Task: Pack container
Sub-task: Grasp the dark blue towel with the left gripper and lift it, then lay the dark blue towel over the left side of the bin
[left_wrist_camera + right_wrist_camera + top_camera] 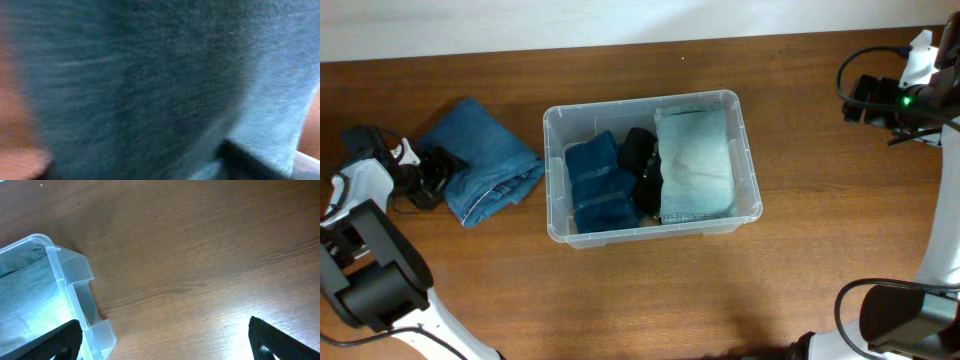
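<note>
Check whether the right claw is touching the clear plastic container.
Apart. The overhead view shows the right claw off to the right of the container, with a bare stretch of table between them.

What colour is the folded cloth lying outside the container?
The folded cloth is blue denim; the overhead view shows it best.

Container [650, 229]: clear rectangular plastic tub, rounded corners, thick rim. Upright, open-topped, centre of table [720, 300]. Holds folded dark blue cloth [598, 185], black cloth [642, 165], pale blue cloth [695, 160], side by side.
</note>
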Motion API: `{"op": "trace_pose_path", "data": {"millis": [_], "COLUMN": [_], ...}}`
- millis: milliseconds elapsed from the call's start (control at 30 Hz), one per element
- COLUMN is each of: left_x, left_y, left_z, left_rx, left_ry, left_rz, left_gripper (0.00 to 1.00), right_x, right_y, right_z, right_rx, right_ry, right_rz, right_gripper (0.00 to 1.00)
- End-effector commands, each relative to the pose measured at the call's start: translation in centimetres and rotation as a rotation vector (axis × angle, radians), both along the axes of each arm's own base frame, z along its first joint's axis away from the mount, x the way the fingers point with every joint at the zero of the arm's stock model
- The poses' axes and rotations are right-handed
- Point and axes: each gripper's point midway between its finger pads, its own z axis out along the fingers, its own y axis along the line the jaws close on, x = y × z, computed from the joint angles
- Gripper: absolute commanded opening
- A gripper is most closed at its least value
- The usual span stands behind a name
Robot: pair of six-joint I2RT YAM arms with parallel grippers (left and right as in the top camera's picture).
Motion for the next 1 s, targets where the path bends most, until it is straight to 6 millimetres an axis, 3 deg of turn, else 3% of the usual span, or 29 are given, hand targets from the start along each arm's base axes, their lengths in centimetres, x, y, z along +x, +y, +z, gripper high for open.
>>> {"op": "trace_pose_path", "data": {"millis": [0,33,100,233,267,367,400,467,500,533,567,600,767,867,967], "left_x": [-0.2,0.0,0.3,0.2,-0.3,-2.4,-3.4,-5.0,-5.6,-6.6,-7.0,-7.5,-7.4,-6.9,-6.4], "left_y": [-2.4,-2.4,-2.3,-3.1,-4.6,-10.1,-12.8,-17.6,-19.7,-23.3,-24.8,-27.7,-32.3,-33.8,-33.9], "left_z": [-0.3,1.2,4.3,15.4,20.7,29.1,31.1,33.1,33.3,33.2,32.9,31.2,24.8,20.6,15.8], "left_rx": [-0.106,-0.097,-0.057,0.085,0.143,0.220,0.226,0.205,0.186,0.146,0.130,0.131,0.164,0.148,0.156], "left_ry": [-0.030,-0.058,-0.121,-0.333,-0.443,-0.644,-0.700,-0.762,-0.774,-0.775,-0.769,-0.717,-0.531,-0.414,-0.273], "left_rz": [-0.075,-0.078,-0.099,-0.169,-0.199,-0.308,-0.363,-0.473,-0.526,-0.618,-0.655,-0.724,-0.842,-0.886,-0.900], "left_gripper": [0.10,0.01,0.00,0.00,0.01,0.01,0.01,0.00,0.01,0.01,0.00,0.01,0.01,0.01,0.00], "right_x": [-0.1,-0.1,-0.2,-0.2,-0.2,-0.2,-0.2,-0.2,-0.2,-0.2,-0.2,-0.2,-0.2,-0.2,-0.2], "right_y": [0.1,0.1,0.2,0.2,0.2,0.2,0.2,0.2,0.2,0.2,0.2,0.2,0.2,0.2,0.2], "right_z": [0.8,0.8,0.8,0.7,0.7,0.7,0.7,0.7,0.7,0.7,0.7,0.7,0.7,0.7,0.7], "right_rx": [0.004,0.005,0.005,0.006,0.006,0.006,0.006,0.006,0.006,0.006,0.006,0.006,0.007,0.007,0.007], "right_ry": [-0.024,-0.022,-0.021,-0.019,-0.019,-0.019,-0.018,-0.018,-0.018,-0.018,-0.018,-0.018,-0.018,-0.018,-0.018], "right_rz": [-0.004,-0.004,-0.004,-0.004,-0.004,-0.004,-0.004,-0.004,-0.004,-0.004,-0.004,-0.004,-0.004,-0.004,-0.004], "right_gripper": [0.98,0.98,0.98,0.98,0.98,0.98,0.98,0.98,0.98,0.98,0.99,0.98,0.98,0.98,0.98]}}
